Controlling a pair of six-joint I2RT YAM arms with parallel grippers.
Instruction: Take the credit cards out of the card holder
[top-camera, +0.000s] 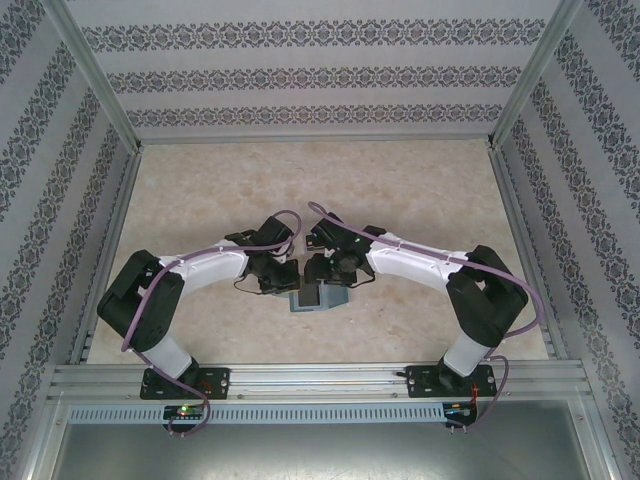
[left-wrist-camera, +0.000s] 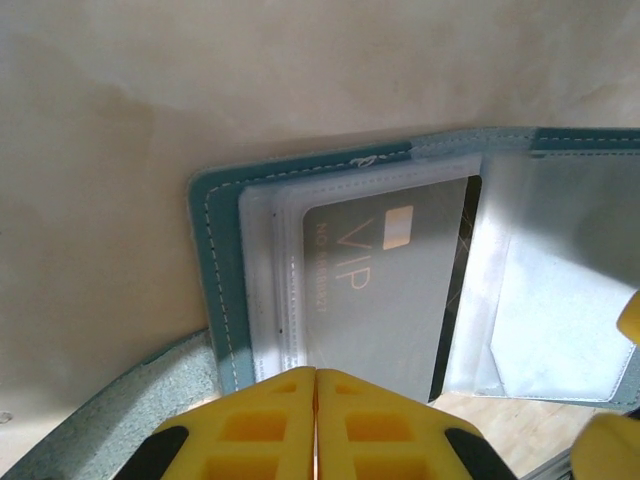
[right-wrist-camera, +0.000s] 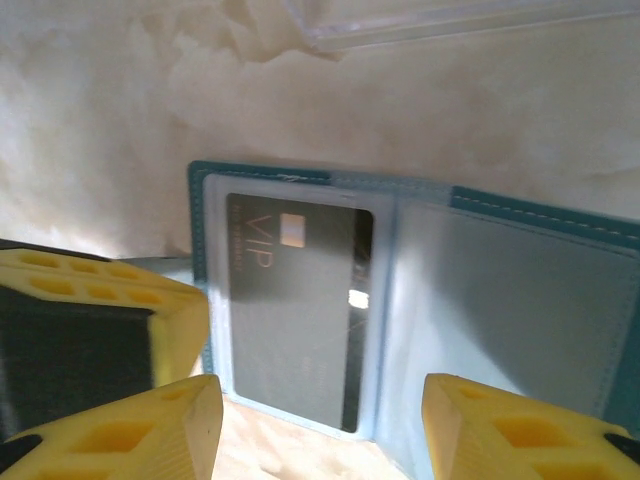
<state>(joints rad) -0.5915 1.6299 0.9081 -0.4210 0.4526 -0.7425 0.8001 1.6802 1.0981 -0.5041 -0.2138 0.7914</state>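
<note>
1. Yellow-fingered and nearest me, the right gripper (right-wrist-camera: 318, 428) has its jaws well apart, one each side of the open holder's near edge.
2. Beside it, the left gripper (left-wrist-camera: 316, 425) has its yellow fingers pressed together at that same edge. I cannot tell whether they pinch a thin lip of it.
3. Just beyond is the small teal-blue folding card holder (right-wrist-camera: 520, 290), spread open like a book over the pale marbled table (right-wrist-camera: 400, 100).
4. A flat grey credit card (right-wrist-camera: 290, 300) marked VIP sits fully inside the clear sleeve of the panel nearer the left gripper. The other sleeve looks empty.
5. I'd judge extraction is only starting. Next, the open jaws need the card's exposed edge and a straight slide outward.
</note>
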